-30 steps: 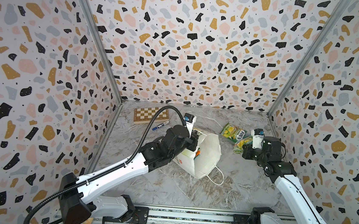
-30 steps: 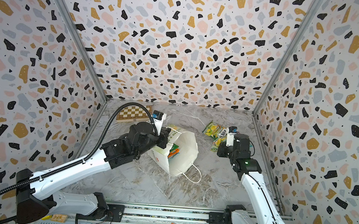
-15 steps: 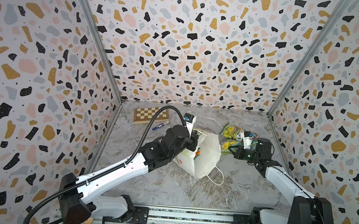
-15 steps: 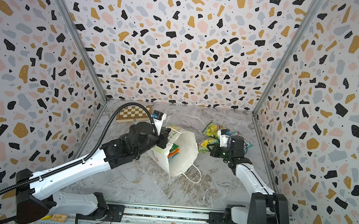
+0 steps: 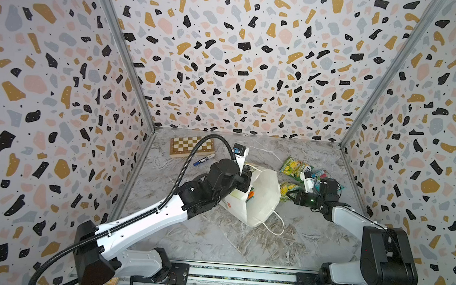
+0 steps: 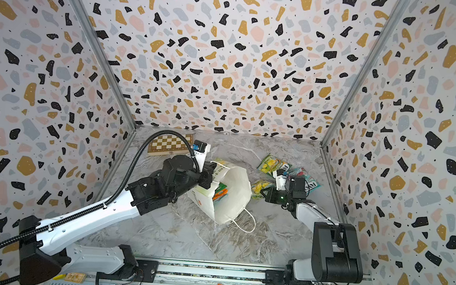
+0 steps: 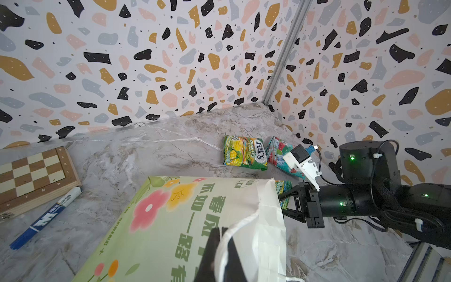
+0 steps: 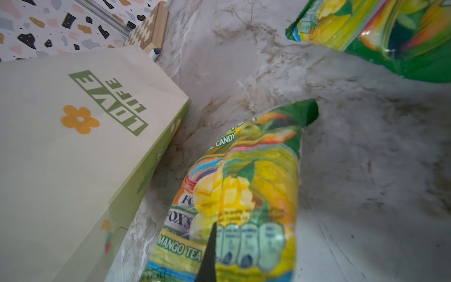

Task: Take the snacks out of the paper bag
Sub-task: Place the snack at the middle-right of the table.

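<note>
Nearest the arms' rail, a loose white cord handle of the paper bag trails on the marble-patterned bench. The bag lies tipped on its side at mid-bench, its mouth open toward the right arm and its white inside showing in both top views. At least two orange and green packets inside the bag show just within its mouth. The left tool is pressed together on the bag's rim and its other cord handle, at the far-left edge of the mouth. The right tool reaches in low from the right and pinches a yellow-green Mango Tea packet by one end. That packet is just outside the mouth, beside the bag's side panel; whether it touches the bench cannot be told. Farther back on the right, a green Spring Tea packet lies flat on the bench with a teal packet just beside it, partly hidden by the right wrist camera. At the far left a blue marker lies beside a wooden chessboard near the back wall.
</note>
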You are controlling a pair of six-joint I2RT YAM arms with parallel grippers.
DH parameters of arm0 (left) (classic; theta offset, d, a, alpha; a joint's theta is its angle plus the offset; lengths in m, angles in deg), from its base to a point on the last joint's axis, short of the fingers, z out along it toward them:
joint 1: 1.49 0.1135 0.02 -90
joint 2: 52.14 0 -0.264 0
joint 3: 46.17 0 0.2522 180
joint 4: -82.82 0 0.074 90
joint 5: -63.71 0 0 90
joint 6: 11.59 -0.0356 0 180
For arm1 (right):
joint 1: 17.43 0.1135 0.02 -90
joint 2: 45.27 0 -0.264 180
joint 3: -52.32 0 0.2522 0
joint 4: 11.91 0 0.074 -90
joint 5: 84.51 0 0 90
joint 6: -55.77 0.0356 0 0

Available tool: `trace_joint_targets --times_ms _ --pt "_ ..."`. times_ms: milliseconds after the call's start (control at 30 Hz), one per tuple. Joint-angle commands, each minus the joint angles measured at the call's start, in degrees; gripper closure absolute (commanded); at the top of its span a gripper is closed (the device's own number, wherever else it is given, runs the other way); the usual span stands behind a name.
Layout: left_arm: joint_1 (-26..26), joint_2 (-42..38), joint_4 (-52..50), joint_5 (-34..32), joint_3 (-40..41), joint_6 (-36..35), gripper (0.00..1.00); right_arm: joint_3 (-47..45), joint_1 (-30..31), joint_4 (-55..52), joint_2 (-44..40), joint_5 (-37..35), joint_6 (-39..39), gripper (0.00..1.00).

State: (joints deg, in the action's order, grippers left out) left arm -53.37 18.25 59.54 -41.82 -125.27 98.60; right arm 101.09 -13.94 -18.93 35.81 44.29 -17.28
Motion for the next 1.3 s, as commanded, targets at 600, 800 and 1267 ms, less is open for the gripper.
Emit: trace_joint_targets --times_ms 600,800,1267 --pt "-0.3 -0.2 1.4 -0.4 -0.2 -0.8 1.0 5.2 0.1 -4.9 5.7 -12.0 -4.7 0.86" --pt "-0.3 -0.3 1.4 -0.3 -0.1 -0.8 1.0 5.3 0.3 -5.5 5.4 -13.8 -4.8 0.62" --pt "-0.3 -0.6 1.3 -0.3 0.0 -0.9 1.0 4.5 2.2 -7.7 -0.2 -33.2 -2.1 0.26"
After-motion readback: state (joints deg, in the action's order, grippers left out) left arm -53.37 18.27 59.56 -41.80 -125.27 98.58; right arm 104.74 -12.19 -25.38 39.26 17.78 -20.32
